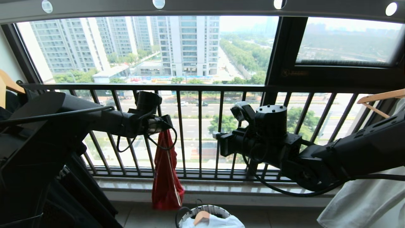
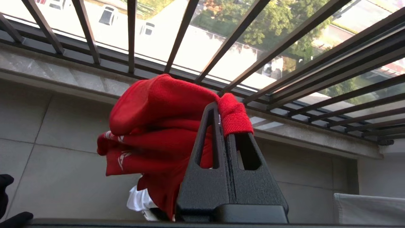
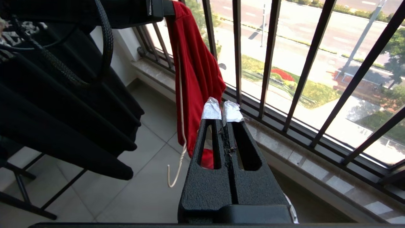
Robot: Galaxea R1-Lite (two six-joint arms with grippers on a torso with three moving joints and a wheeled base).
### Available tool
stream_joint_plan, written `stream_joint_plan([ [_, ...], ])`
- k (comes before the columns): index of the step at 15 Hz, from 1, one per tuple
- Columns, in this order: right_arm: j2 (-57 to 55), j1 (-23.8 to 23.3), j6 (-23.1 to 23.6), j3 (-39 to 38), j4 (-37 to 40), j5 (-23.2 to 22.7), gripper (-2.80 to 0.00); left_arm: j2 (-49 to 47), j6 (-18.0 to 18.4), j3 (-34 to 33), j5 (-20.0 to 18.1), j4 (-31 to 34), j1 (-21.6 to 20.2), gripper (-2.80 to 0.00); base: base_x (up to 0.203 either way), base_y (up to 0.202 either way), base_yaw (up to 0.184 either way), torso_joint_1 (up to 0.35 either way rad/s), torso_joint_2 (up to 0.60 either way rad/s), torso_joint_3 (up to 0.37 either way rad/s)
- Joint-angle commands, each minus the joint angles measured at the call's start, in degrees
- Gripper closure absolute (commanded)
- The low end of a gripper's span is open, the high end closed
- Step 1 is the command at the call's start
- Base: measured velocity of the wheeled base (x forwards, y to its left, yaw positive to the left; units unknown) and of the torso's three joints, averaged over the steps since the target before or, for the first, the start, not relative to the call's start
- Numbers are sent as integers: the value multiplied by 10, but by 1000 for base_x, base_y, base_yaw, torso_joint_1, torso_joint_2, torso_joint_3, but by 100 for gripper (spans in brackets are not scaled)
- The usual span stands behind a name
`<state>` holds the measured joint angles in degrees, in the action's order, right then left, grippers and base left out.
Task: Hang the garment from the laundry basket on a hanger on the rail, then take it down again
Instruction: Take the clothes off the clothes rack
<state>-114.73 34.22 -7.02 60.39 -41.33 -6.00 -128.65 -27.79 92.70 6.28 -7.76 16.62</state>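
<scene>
- The rail point(image 1: 202, 8), a broad grey bar with round holes, spans the 12 o'clock edge of the head view, above the dark window railing point(image 1: 200, 133).
- The left arm reaches in from 9 o'clock toward the middle of the head view; the left gripper point(image 1: 164, 125) is clamped tight on a fold of the garment point(image 1: 166, 171), with red cloth bunched over its fingertips point(image 2: 234, 118).
- The garment hangs straight down from that grip in front of the railing, its lower end near the floor at about 6 o'clock.
- The right arm comes in from 3 o'clock; the right gripper point(image 1: 218, 136) has its jaws pressed together on nothing, just beside the garment.
- The hanger point(image 3: 181, 126), a thin white wire, dangles against the garment.
- The laundry basket point(image 1: 205, 210) stands on the floor at 6 o'clock, below the garment, holding pale cloth.
</scene>
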Motion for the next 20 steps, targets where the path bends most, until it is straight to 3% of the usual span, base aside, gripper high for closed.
stream_joint_plan([
  [1,-6,8,0,0,12,-1,0,7,-2,0,1,-1,-2,0,0,0,0,0,0,0],
  [6,-18,35,4,0,49,10,0,23,-3,-2,1,0,-1,0,0,0,0,0,0,0],
  [11,-28,71,47,-2,100,38,0,31,-7,-3,0,1,-1,0,0,0,0,0,0,0],
  [20,-36,110,49,-18,126,64,0,48,-10,-2,0,1,-5,0,0,0,0,0,0,0],
])
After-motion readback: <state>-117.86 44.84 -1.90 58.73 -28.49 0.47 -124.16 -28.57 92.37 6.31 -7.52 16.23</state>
